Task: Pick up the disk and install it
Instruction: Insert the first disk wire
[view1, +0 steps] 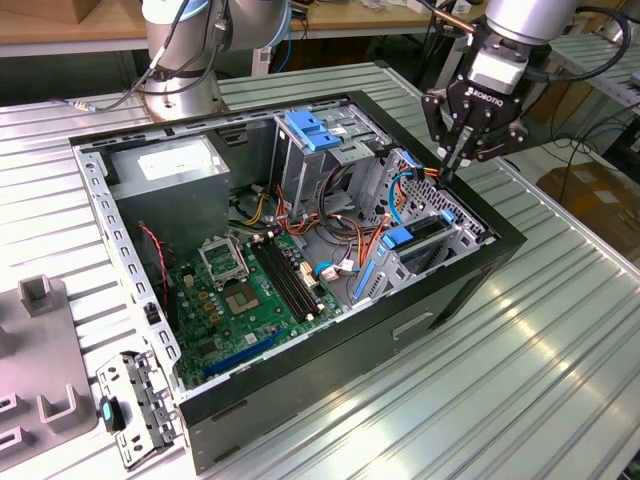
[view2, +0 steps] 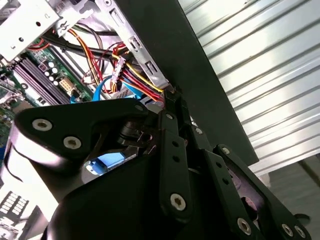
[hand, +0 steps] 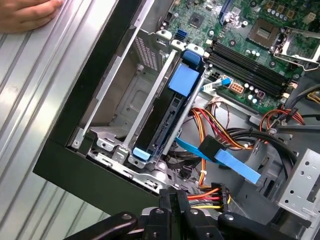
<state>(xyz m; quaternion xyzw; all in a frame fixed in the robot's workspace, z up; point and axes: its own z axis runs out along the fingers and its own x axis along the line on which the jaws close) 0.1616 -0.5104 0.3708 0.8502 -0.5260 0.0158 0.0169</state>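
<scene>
Exterior view, gripper: the gripper (view1: 452, 165) hangs over the far corner of the open computer case (view1: 400, 330), its fingers pointing down and pressed together on the plug end of a bundle of coloured cables (view1: 425, 178).
Exterior view, disk: the disk (view1: 420, 235) sits on its edge in the grey drive cage (view1: 425, 255), just below and in front of the gripper. Only its blue rail (view1: 398, 238) and a dark edge show, so I judge it is already slid into the bay.
Exterior view, reason: the cables come from inside the case to the corner beside the cage, probably because the plug belongs to the back of the disk.
Second wrist view, gripper: the fingertips (view2: 172, 97) meet at the end of the red, yellow and black wires (view2: 135, 80), right at the black wall of the case. A blue flat cable (view2: 100, 92) passes beside them.
First wrist view, disk: ahead of the fingers, the disk (hand: 162, 122) stands between 2 metal walls of the cage, with blue plastic at both ends.
First wrist view, cables: an orange and red connector (hand: 212, 192) lies touching the fingertips (hand: 172, 200); a blue ribbon (hand: 220, 155) lies between it and the disk.
First wrist view, other: a person's hand (hand: 27, 12) rests on the ribbed table (hand: 30, 100), well apart from the gripper.
</scene>
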